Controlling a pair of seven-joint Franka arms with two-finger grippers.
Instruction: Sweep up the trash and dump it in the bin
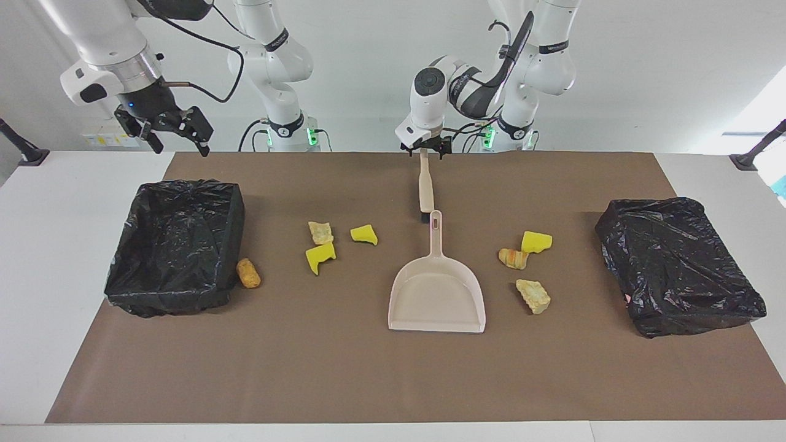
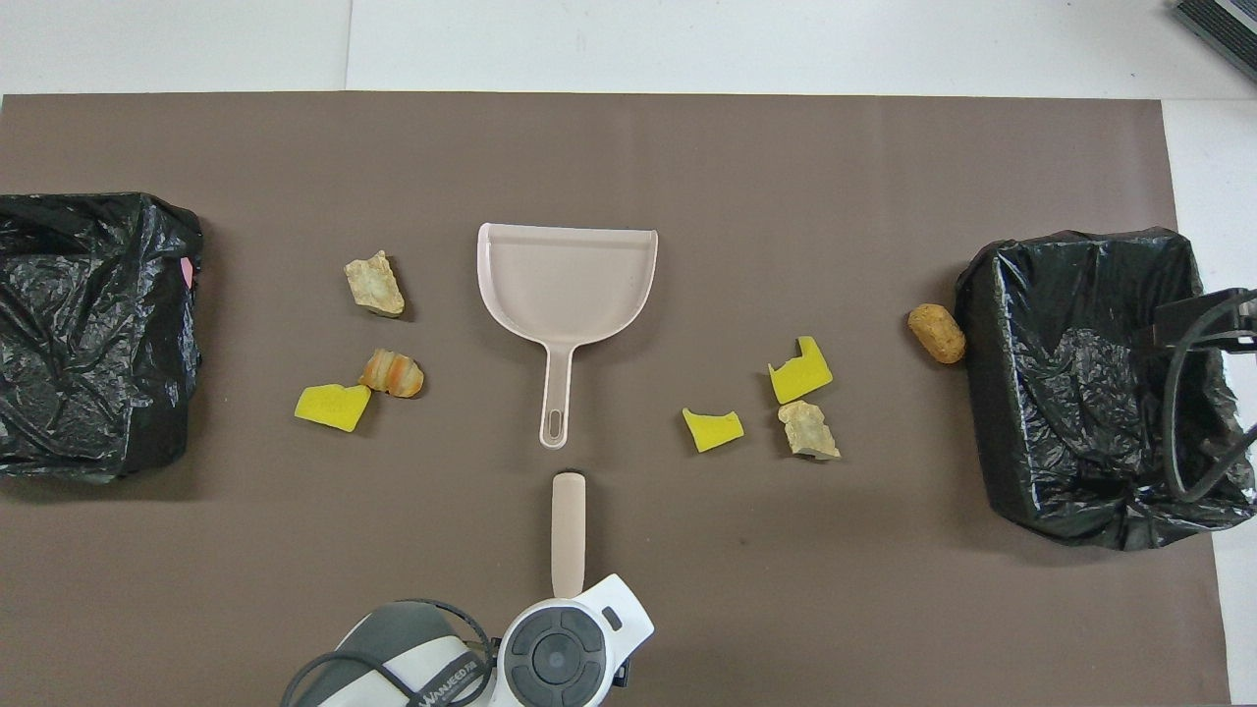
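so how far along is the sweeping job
Nothing is done yet: all seven trash pieces lie on the brown mat, the dustpan is empty, and the open bin shows no trash. In hand: the left hand, open, is at the brush handle. The right hand hangs open above the bin. Sweeping and dumping remain.

Brown mat [image 1: 344, 368] on a white table [image 1: 55, 258]; beige dustpan [image 1: 437, 294] and beige-handled brush [image 1: 425, 187]. Trash: bright yellow sponge chunks [image 1: 536, 241] and tan-to-orange lumps [image 1: 248, 272]. Both bins [image 1: 175, 245] are lined in glossy black plastic.
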